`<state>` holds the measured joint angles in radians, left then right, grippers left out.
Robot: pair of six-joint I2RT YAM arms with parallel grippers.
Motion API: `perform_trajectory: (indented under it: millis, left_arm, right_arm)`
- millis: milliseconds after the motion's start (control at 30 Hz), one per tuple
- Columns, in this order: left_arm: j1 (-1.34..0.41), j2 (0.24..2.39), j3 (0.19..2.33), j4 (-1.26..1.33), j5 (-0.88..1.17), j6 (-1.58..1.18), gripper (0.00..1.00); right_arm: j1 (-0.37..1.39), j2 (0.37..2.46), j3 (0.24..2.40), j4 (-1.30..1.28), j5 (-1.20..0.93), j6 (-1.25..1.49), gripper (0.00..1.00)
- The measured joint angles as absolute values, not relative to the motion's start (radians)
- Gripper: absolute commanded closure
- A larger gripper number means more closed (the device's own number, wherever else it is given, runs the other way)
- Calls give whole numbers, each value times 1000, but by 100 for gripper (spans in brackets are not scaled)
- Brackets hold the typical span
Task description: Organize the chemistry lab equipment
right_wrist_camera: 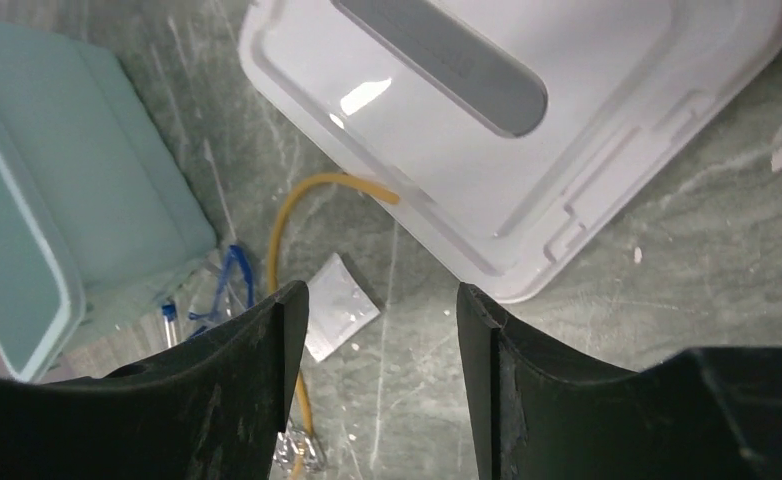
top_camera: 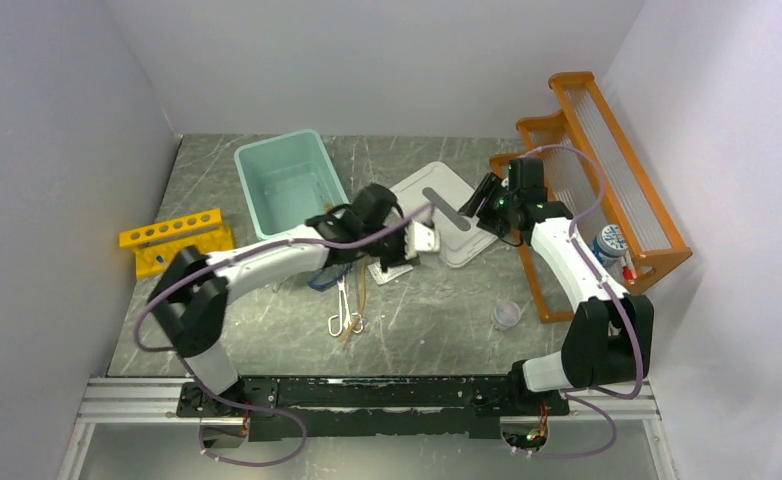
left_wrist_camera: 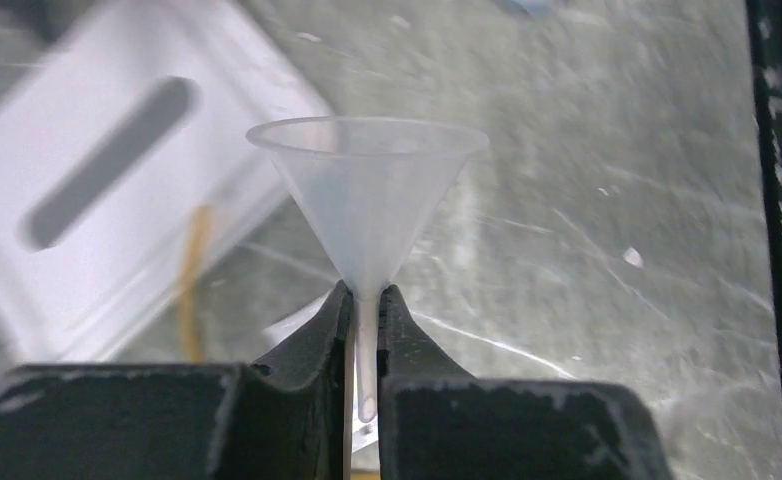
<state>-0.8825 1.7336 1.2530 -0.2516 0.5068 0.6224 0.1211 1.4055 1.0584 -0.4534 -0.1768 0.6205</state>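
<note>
Centrally, we see our left gripper [left_wrist_camera: 365, 305] clamped on the stem of a clear funnel [left_wrist_camera: 367, 190], mid-frame above the desk [left_wrist_camera: 587, 200]; our right gripper [right_wrist_camera: 382, 300] gapes open near a white lid [right_wrist_camera: 607, 170], upper right.

A scratched grey-green table [top_camera: 427, 340] is enclosed by pale walls [top_camera: 367, 60]; an orange shelf [top_camera: 572, 79] is set at right.

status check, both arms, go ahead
Left gripper shut on clear funnel by its stem. Right gripper open, empty, near white lid. Forceps and tan tubing loose on table.
</note>
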Motion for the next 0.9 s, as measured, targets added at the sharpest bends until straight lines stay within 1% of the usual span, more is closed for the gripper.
perform_trajectory:
  millis: [200,333,500,667,900]
  left_arm:
    - [-746,1552,1235,-127,420,426,95]
    - [-671,1505,1245,-88,304,268,95]
    - [-608,1535,1349,-159,99,55,95]
    - [-539,1567,1401,-258,-75,-146,95]
    - [-410,1707,1449,-401,-201,-352,95]
  right_arm:
    - [124,1412,1130,-429,-176,620,41]
    - [154,1446,1179,-413,-155,615,42]
    - [268,1506,1262,-396,-75,580,42]
    - [370,1588,1352,-355,-22,538,42]
    - [413,1726,1434,-342,12,496,42]
